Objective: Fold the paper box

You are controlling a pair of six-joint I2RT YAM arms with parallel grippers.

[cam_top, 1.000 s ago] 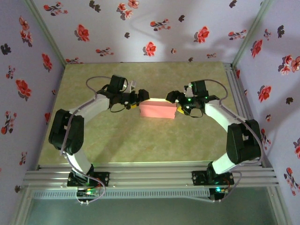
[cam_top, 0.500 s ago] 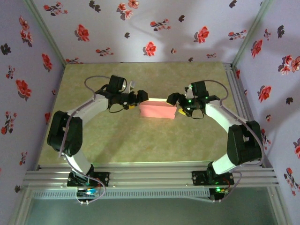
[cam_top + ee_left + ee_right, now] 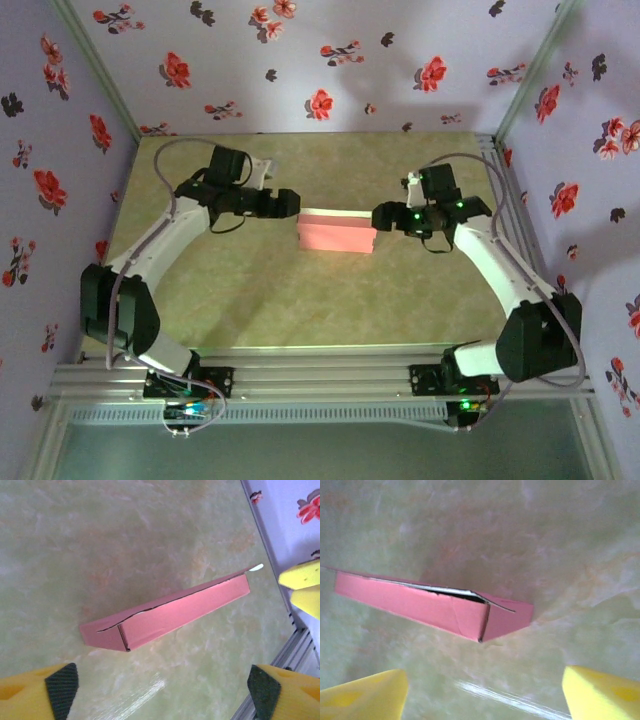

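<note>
The paper box (image 3: pixel 336 232) stands as a long pink shape with raised sides in the middle of the table. In the left wrist view the paper box (image 3: pixel 170 612) shows a slightly gaping top seam and a small white tab at its far end. My left gripper (image 3: pixel 290 204) hovers just off the box's left end, open, and in its own view my left gripper (image 3: pixel 162 692) holds nothing. My right gripper (image 3: pixel 382 216) hangs off the right end, also open. In the right wrist view the paper box (image 3: pixel 430 607) lies beyond my right gripper (image 3: pixel 482 695), with bare table between the fingers.
The green marbled table (image 3: pixel 300 300) is bordered by an aluminium rail (image 3: pixel 505 200) on the right and another along the front (image 3: pixel 320 375). Floral walls (image 3: pixel 320 60) close in the back and sides. The right gripper's yellow fingers (image 3: pixel 302 587) show past the box in the left wrist view.
Both grippers have drawn back from the box's ends, left arm to the left and right arm to the right, and both arms have risen. The box stays in place.
</note>
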